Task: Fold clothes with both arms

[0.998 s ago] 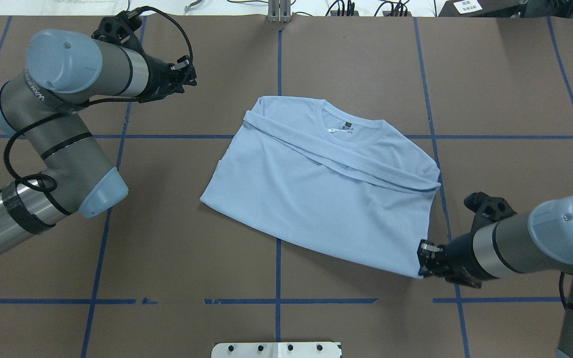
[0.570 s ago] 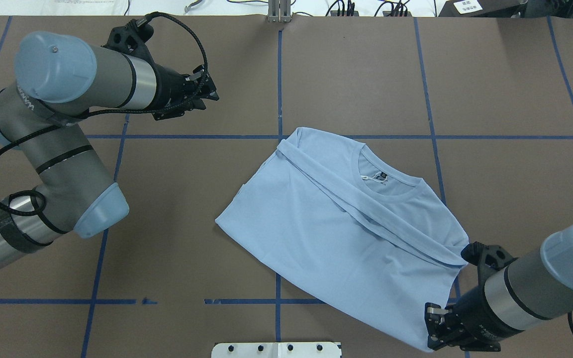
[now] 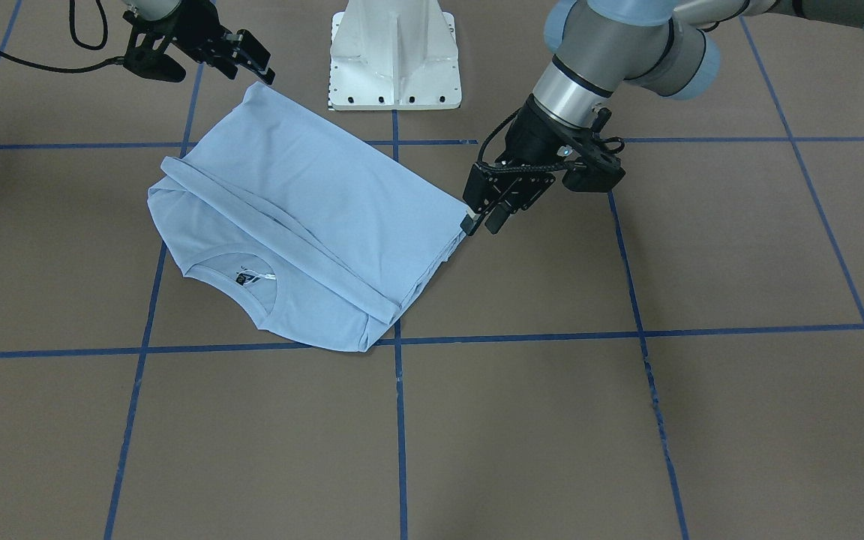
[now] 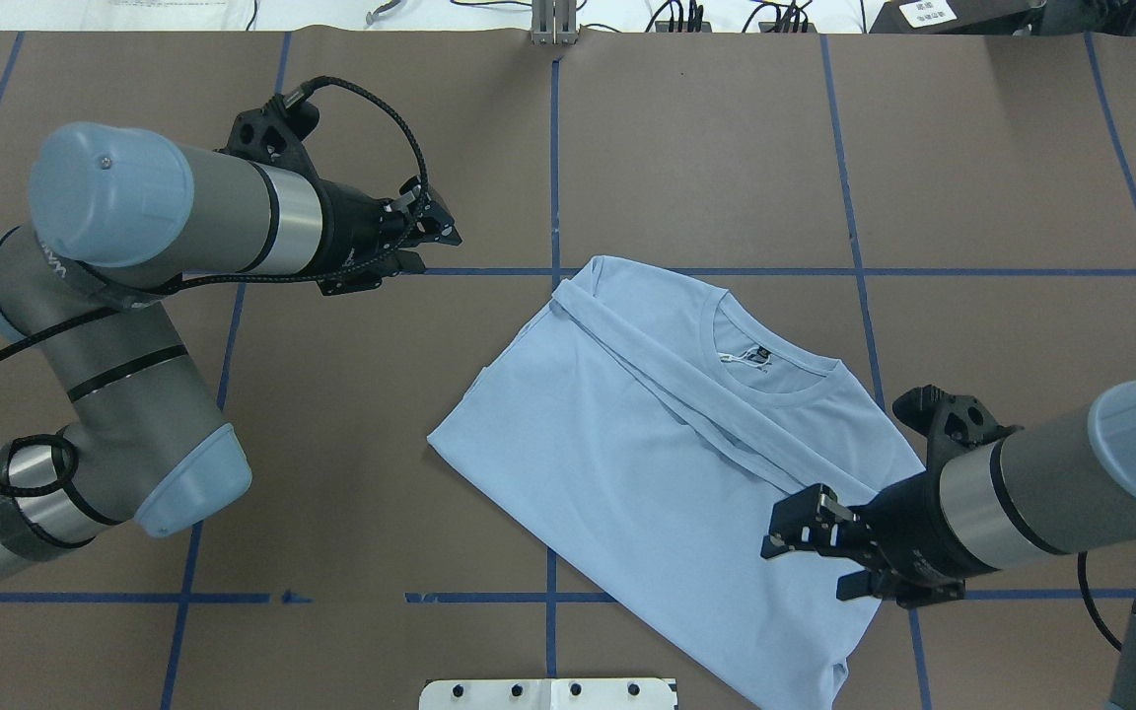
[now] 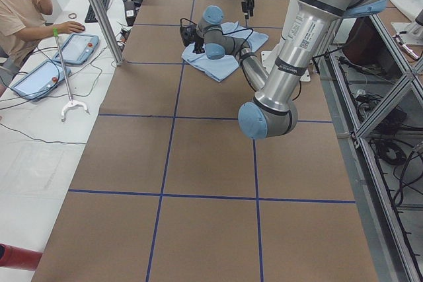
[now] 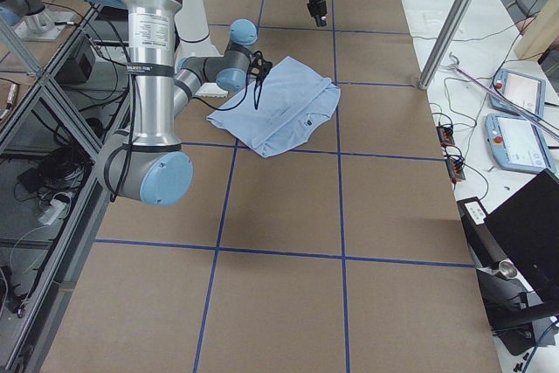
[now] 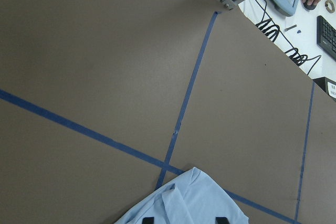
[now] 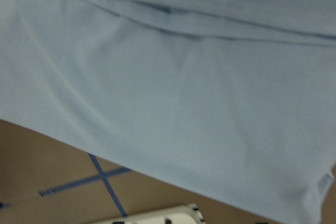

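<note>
Shows a light blue T-shirt (image 4: pixel 647 463) lying folded and flat on the brown table (image 4: pixel 331 513), from the middle to the lower right of the overhead view. Has its round collar (image 4: pixel 773 392) toward the upper right there, with a small dark label (image 4: pixel 761 355) inside. Puts the left gripper (image 4: pixel 435 245) in the upper left of that view, up and left of the shirt's top corner, with bare table between them. Holds its fingers partly apart with nothing in them. Shows two dark fingertips (image 7: pixel 148 220) at the bottom edge of the left wrist view, with the shirt's corner low between them. Looks, in the front-facing view, as if those tips sit just beside the shirt's right corner, but cannot tell from there if they touch. Puts the right gripper (image 4: pixel 795 537) in the lower right of the overhead view, over the shirt beside a folded edge. Spreads those fingers too, with no cloth pinched. Fills most of the right wrist view with blurry blue cloth, with a strip of table and a blue line (image 8: pixel 107 182) along the bottom.
</note>
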Action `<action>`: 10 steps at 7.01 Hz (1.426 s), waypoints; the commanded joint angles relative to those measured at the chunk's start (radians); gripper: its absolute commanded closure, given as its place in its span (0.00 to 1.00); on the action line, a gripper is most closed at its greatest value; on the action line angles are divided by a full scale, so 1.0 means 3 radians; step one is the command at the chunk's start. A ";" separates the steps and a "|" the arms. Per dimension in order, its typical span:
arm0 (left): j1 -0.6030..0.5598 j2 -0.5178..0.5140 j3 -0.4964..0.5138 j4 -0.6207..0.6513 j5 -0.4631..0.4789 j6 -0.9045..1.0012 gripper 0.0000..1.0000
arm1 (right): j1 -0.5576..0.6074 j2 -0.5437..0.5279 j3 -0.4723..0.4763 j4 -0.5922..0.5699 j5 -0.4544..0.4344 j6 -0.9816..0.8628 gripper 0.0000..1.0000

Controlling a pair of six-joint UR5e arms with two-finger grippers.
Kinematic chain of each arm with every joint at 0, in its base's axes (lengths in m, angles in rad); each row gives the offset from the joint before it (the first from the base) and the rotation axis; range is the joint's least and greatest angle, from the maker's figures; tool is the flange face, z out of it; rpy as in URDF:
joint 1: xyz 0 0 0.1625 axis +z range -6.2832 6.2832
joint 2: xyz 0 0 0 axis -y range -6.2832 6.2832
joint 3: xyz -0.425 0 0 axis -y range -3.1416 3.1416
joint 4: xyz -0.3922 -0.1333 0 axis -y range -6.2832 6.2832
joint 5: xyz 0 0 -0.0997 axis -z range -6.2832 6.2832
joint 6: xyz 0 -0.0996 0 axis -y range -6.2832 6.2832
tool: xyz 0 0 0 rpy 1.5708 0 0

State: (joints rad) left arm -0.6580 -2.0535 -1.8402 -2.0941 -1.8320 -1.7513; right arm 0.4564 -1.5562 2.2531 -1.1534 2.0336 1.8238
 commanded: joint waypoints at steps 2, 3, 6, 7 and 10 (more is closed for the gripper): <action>0.0300 0.0213 0.0079 0.0158 0.0250 -0.0017 0.47 | 0.0512 0.0783 -0.0850 0.0004 -0.0545 -0.0030 0.00; 0.0464 0.0152 0.0085 0.0539 0.0348 -0.0017 0.47 | 0.0691 0.0891 -0.1035 0.0010 -0.0540 -0.0051 0.00; 0.0639 0.0111 0.0248 0.0594 0.0482 -0.0129 0.47 | 0.0729 0.1061 -0.1353 0.0193 -0.0551 -0.0046 0.00; 0.0680 0.0111 0.0279 0.0624 0.0487 -0.0135 0.47 | 0.0734 0.1061 -0.1415 0.0315 -0.0601 -0.0046 0.00; 0.0807 0.0116 0.0279 0.0624 0.0492 -0.0135 0.47 | 0.0739 0.1061 -0.1431 0.0327 -0.0627 -0.0046 0.00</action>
State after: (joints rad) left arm -0.4329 -2.0194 -1.7573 -1.9068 -1.6856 -1.7925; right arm 0.6770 -1.2380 1.8254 -1.0572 1.8481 1.8101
